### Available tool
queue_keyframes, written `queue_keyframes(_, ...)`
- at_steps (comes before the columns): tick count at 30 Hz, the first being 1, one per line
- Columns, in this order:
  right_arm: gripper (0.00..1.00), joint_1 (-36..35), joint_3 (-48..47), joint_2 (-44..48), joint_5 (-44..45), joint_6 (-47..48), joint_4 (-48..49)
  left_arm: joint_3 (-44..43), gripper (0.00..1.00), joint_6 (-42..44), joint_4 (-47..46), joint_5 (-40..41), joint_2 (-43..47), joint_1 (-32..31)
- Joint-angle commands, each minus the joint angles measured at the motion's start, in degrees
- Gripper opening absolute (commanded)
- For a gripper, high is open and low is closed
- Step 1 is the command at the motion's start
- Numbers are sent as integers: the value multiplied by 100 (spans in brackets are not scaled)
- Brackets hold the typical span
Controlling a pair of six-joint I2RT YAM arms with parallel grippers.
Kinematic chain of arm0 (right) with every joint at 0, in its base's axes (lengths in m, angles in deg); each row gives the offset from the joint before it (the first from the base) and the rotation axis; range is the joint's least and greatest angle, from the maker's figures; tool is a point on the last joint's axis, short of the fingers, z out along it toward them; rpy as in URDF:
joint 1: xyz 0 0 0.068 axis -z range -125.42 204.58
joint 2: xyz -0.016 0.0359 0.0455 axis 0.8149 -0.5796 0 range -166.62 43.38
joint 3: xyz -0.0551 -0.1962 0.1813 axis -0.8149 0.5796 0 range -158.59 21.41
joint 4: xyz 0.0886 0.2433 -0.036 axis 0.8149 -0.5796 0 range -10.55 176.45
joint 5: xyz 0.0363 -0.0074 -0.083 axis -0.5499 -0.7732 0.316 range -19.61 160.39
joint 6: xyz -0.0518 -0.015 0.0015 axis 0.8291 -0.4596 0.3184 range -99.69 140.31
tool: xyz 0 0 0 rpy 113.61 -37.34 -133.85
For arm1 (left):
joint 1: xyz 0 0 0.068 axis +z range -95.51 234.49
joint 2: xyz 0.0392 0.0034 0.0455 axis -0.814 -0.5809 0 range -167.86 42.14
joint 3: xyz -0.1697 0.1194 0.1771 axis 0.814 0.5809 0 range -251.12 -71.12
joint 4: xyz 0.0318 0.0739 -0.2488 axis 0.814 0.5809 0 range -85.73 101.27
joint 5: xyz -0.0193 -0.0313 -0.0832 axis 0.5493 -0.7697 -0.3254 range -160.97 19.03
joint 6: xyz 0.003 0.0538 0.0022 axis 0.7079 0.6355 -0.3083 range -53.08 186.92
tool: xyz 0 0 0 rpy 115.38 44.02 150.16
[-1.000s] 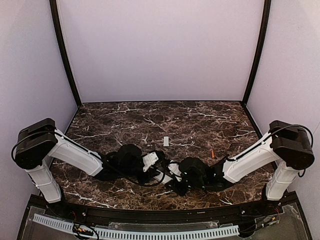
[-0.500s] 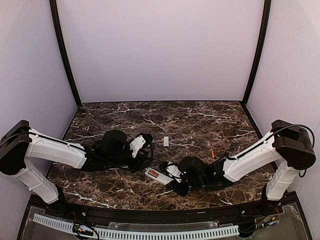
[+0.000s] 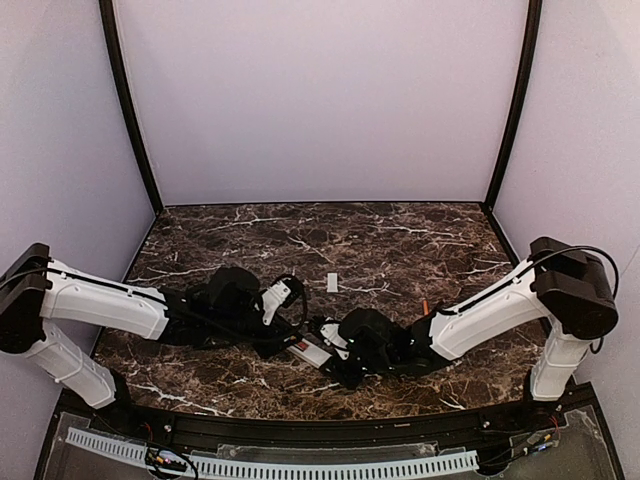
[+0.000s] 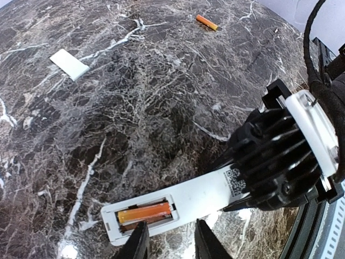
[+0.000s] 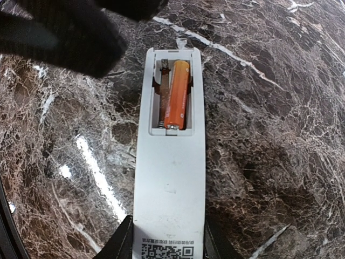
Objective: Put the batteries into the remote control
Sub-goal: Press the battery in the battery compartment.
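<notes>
The dark marble bench carries everything. The left arm and right arm reach in low toward each other near the front middle. Between them is the remote control, slot side up, its label end pinched from both sides by the right gripper. The left gripper hovers just beside the slot end, fingers spread, holding nothing. A flat white piece lies farther back, well apart from the remote. The battery in the slot lies askew, not yet seated in its bay — the bay beside it shows only a bare metal contact. The loose battery lies on the bench to the right of the remote, touching nothing
</notes>
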Motion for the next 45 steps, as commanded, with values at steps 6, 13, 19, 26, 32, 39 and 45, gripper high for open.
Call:
queue_keyframes(6, 0, -79, -223, -241, 87, -361, -68, -37, 25, 48, -165, -21, -519, -93)
queue_keyframes(13, 0, -78, -165, -234, 59, -383, 39, -104, 23, 215, -322, 30, -754, -181)
queue_keyframes(19, 0, -81, -157, -231, 53, -382, 46, -246, 21, 327, -284, 175, -912, -281)
queue_keyframes(26, 0, -80, -154, -238, 48, -387, 44, -377, 17, 403, -148, 336, -978, -302)
queue_keyframes(32, 0, -81, -157, -242, 44, -396, 48, -441, 17, 501, -68, 406, -1080, -376)
queue_keyframes(39, 0, -75, -144, -241, 60, -404, 38, -467, 17, 591, 60, 714, -1216, -486)
queue_keyframes(45, 0, -79, -140, -240, 69, -400, 43, -389, 15, 624, 140, 833, -1186, -488)
